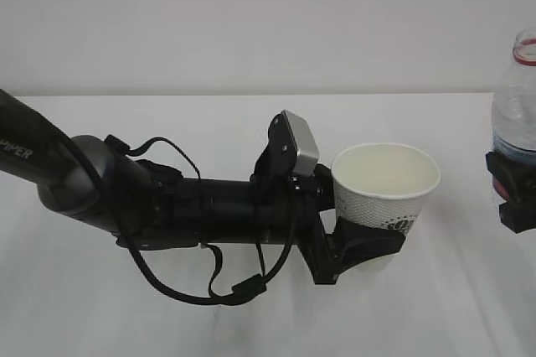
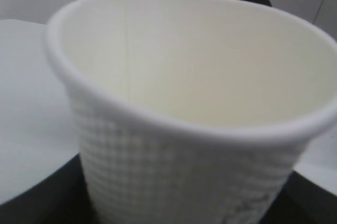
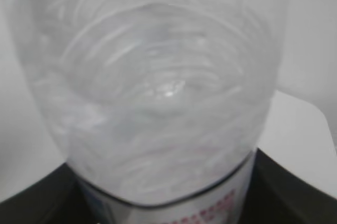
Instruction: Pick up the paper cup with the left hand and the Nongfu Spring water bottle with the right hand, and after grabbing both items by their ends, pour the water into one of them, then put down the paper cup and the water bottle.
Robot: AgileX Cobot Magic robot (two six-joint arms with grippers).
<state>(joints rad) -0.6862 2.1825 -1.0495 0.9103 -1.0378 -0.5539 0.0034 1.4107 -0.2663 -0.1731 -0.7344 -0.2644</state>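
White surface (image 1: 251, 323), pale wall behind. Left pincer (image 1: 360, 244) clamps paper cup (image 1: 385, 185) low on body, mouth upright for filling. Right pincer (image 1: 512, 189), at right edge, grips Nongfu Spring water bottle (image 1: 519, 97) upright, spill-safe.

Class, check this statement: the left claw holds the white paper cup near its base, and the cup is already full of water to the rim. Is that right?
Not quite. The left claw does hold the paper cup near its base, but the cup is not full: the left wrist view looks into it and shows only bare cream walls, with no water up to the rim.
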